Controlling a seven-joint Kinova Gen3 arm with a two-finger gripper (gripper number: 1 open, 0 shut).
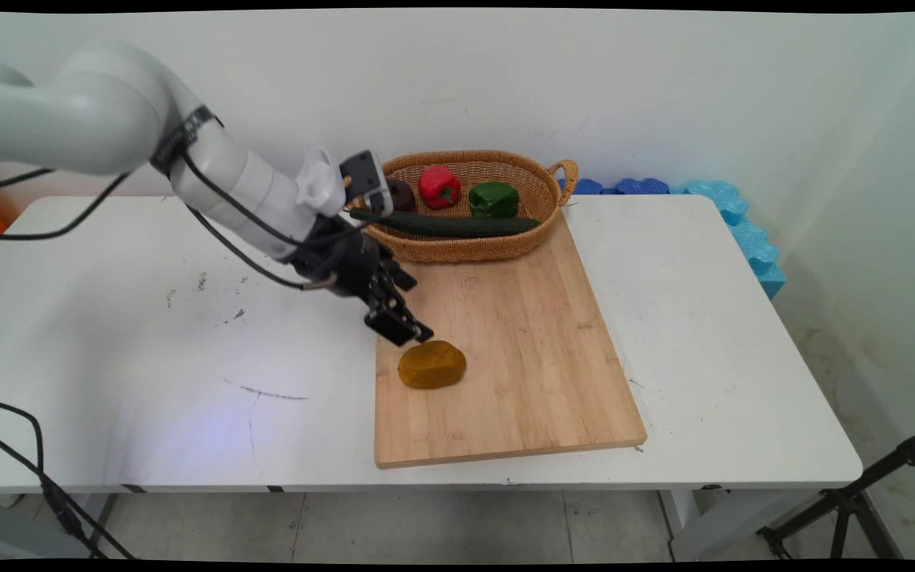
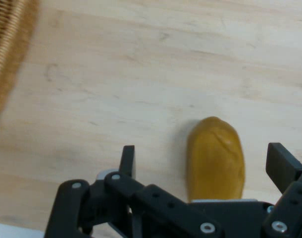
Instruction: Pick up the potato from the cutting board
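A yellow-brown potato [image 1: 431, 365] lies on the left part of the wooden cutting board [image 1: 521, 342]. My gripper [image 1: 408, 330] hovers just above and to the upper left of it, not touching. In the hand view the potato [image 2: 215, 158] lies on the board [image 2: 141, 74] between my open fingers [image 2: 127, 159], nearer the right one. Nothing is held.
A wicker basket [image 1: 553, 195] at the board's far end holds a red pepper [image 1: 439, 187], a green pepper [image 1: 494, 199], a dark round vegetable [image 1: 401, 195] and a long cucumber [image 1: 449, 224]. Blue foam pieces [image 1: 731, 214] lie behind the table. The basket's edge [image 2: 7, 54] shows in the hand view.
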